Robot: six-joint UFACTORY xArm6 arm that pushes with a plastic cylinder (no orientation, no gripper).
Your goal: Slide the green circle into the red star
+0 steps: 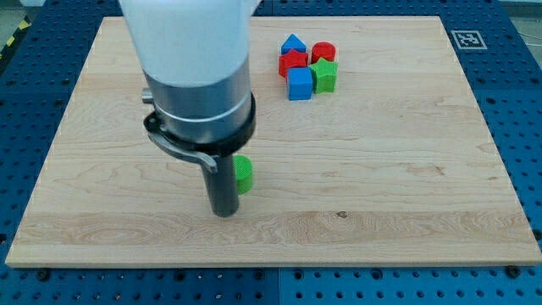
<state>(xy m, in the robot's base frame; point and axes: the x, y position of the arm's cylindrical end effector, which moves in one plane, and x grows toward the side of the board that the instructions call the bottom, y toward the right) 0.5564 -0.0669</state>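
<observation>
The green circle [243, 173] sits low on the worktop [406, 169], touched on its left by my tip [223, 212]; no pincer is fitted, nothing is held; the push is best aimed up-right toward the red star [292, 62].

One view only. It looks down at a slant from above the near edge of the table [406, 186], facing toward the far edge at the view's top. It stands back enough to take in the whole table, while the arm [190, 68] looms close and large at upper left.
</observation>
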